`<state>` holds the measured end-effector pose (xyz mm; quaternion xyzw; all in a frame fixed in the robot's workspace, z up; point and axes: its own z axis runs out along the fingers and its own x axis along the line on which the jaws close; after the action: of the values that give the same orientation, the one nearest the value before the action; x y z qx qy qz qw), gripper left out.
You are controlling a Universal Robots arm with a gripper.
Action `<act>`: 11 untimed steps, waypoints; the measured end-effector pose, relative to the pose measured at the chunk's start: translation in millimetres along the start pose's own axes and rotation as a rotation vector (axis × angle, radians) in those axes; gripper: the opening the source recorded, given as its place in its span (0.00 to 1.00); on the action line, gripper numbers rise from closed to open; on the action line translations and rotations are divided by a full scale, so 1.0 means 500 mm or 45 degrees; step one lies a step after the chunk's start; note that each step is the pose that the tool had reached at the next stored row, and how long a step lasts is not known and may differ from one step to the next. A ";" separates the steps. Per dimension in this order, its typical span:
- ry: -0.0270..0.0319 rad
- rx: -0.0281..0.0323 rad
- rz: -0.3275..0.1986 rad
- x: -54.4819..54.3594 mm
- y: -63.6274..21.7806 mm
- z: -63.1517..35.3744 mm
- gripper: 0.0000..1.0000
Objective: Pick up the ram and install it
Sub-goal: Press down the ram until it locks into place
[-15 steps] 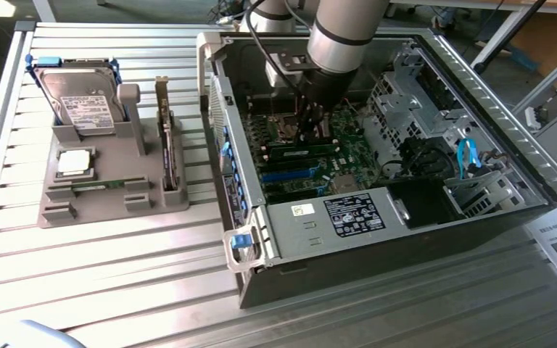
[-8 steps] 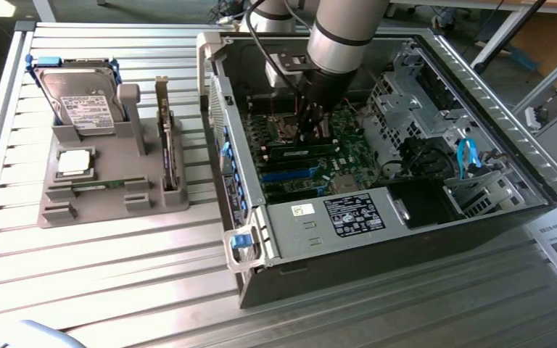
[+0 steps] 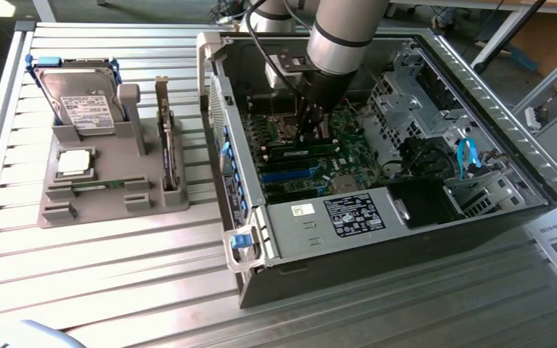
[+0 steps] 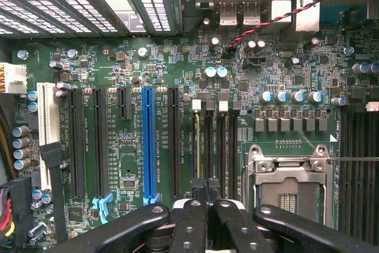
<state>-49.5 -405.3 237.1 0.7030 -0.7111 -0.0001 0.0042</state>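
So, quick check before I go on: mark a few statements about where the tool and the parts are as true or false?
1. The black tool is inside the open dark computer case, over the green motherboard. True.
2. The tool's jaws stand wide open. False: they are shut.
3. The silver boxy hard drive with a white label lies inside the case. False: it stands in the grey plastic holder, on the exterior view's left of the case.
4. The motherboard has one long blue slot among black ones. True.
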 end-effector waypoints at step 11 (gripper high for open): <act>0.0002 -0.0001 0.000 0.000 0.000 0.004 0.10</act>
<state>-49.5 -405.3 235.2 0.7030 -0.7112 -0.0001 0.0043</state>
